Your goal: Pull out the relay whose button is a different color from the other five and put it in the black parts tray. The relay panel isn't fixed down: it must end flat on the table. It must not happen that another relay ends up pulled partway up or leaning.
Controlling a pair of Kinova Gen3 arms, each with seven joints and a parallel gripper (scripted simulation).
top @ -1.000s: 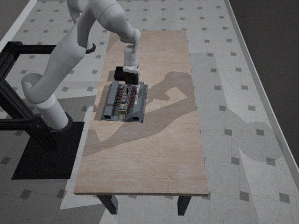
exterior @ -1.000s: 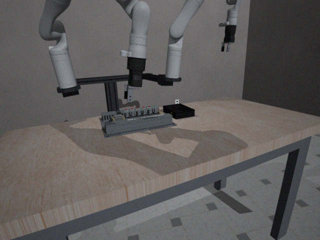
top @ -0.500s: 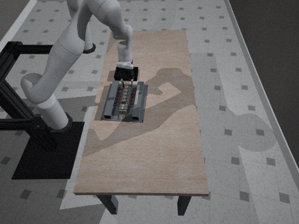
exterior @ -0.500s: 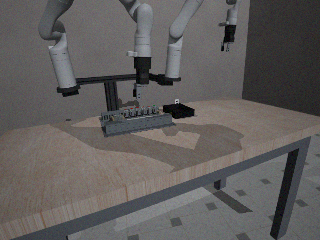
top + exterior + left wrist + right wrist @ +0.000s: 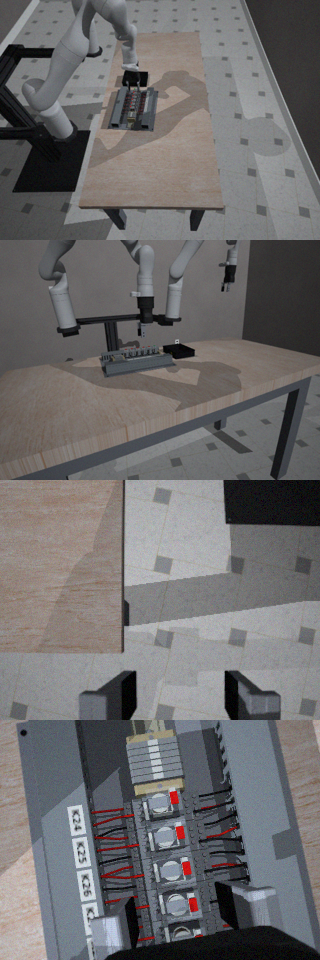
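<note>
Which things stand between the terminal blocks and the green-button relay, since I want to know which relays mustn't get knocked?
Five red-button relays, in a row; the exterior view shows them between the terminal blocks and the green-button relay.

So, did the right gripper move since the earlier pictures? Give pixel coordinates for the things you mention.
Yes: in the exterior view, the right gripper [image 5: 133, 90] [image 5: 141, 335] [image 5: 177, 907] shifted above the relay panel [image 5: 116, 111] [image 5: 136, 365] [image 5: 52, 855], toward the black parts tray [image 5: 144, 78] [image 5: 189, 353].
</note>
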